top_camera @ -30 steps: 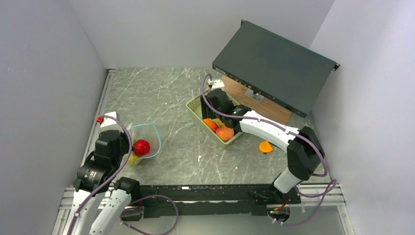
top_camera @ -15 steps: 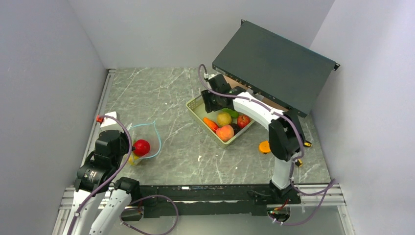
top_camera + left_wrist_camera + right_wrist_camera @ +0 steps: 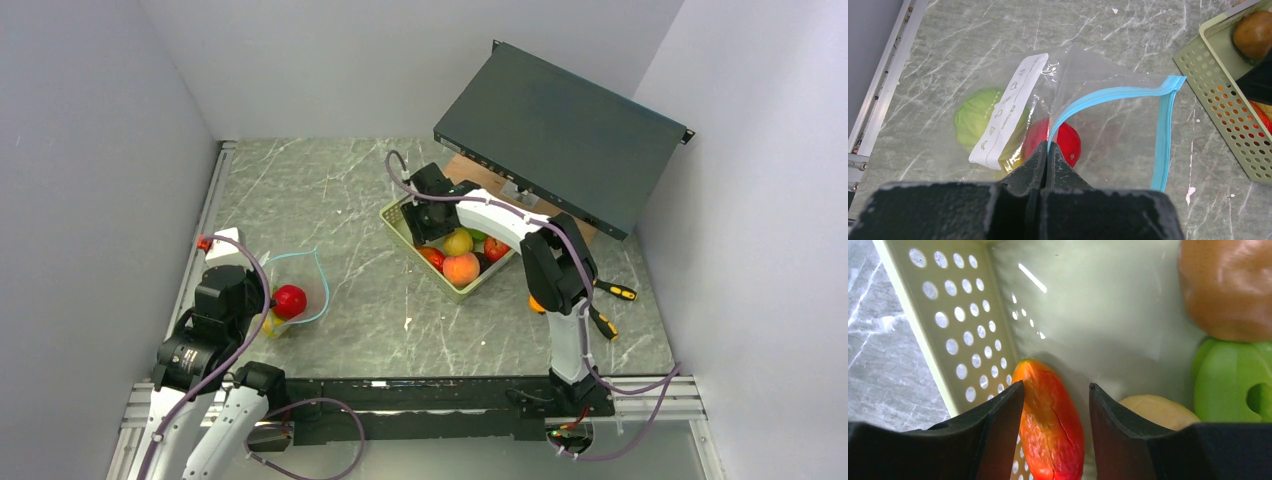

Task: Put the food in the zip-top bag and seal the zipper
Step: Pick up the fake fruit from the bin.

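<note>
The clear zip-top bag (image 3: 1113, 130) lies at the left of the table (image 3: 340, 200), its mouth held open. My left gripper (image 3: 1048, 150) is shut on the teal-blue zipper (image 3: 1168, 135) strip at the near edge of the mouth. A red food piece (image 3: 1068, 142) and a green one (image 3: 973, 122) lie inside the bag (image 3: 300, 285). My right gripper (image 3: 1055, 385) reaches down into the pale green basket (image 3: 948, 340), open, with its jaws on either side of an orange-red elongated food piece (image 3: 1048, 425). The left finger touches that piece, and a gap shows at the right finger.
The basket (image 3: 400, 222) also holds a peach piece (image 3: 460, 269), a yellow-brown one (image 3: 458, 241), a red one (image 3: 496, 249) and a green one (image 3: 1233, 380). A dark metal case (image 3: 560, 135) leans at the back right. Screwdrivers (image 3: 610, 290) lie by the right arm.
The right arm has lowered over the orange-red piece, its jaws narrowing. The left gripper and the bag have not moved.
</note>
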You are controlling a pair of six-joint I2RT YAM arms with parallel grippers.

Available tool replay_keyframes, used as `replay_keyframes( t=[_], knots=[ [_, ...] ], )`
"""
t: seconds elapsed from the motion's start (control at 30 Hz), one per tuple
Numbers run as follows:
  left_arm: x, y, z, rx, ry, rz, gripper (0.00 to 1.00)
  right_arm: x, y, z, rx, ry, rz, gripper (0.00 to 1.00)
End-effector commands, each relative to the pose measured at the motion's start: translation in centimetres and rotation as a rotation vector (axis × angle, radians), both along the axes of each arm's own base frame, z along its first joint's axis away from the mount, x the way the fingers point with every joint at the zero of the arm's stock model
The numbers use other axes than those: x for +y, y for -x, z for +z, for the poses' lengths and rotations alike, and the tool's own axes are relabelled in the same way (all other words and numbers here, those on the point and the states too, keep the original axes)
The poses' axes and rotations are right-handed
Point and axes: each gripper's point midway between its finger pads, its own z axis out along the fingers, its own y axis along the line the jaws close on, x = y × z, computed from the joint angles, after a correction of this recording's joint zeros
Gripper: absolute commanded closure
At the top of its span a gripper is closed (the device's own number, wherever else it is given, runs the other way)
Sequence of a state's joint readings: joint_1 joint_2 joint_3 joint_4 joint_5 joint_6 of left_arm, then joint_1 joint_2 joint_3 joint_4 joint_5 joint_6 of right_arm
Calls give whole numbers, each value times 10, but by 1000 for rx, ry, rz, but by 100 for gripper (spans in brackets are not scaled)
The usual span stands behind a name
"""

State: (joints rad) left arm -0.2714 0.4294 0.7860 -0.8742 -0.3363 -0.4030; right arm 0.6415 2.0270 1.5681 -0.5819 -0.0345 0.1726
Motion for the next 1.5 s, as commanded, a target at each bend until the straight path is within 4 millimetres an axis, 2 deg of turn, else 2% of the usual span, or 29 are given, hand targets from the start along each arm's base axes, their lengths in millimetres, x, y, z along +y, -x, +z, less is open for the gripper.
replay_keyframes(
  t=[0.0, 0.13, 0.33, 0.57, 0.7, 0.87, 1.0, 1.1, 1.2, 1.47],
  knots=[
    [-2, -7, 16, -54, 4, -10, 100, 4, 5, -13, 24, 46, 29, 48],
    [-2, -7, 16, -55, 4, -13, 100, 5, 5, -18, 29, 44, 21, 48],
    [-2, -7, 16, -55, 4, -13, 100, 2, 1, -6, -4, 52, 8, 47],
    [-3, -8, 15, -51, 3, -16, 100, -3, -4, 30, -74, 41, -13, 35],
    [-2, -7, 15, -50, 3, -13, 100, -6, -1, 42, -77, 49, -5, 34],
    [-3, -7, 16, -56, 6, -17, 100, -14, 15, 37, -47, 61, 28, 34],
    [-3, -7, 16, -57, 7, -20, 100, -11, 28, 35, -6, 25, 62, 35],
    [-3, -6, 17, -64, 9, -19, 100, -5, 39, 24, 39, 3, 112, 36],
    [-2, -6, 17, -64, 9, -15, 100, -7, 38, 9, 62, 32, 109, 38],
    [-2, -6, 18, -67, 8, -11, 100, -1, 25, -9, 49, 41, 95, 39]
  ],
)
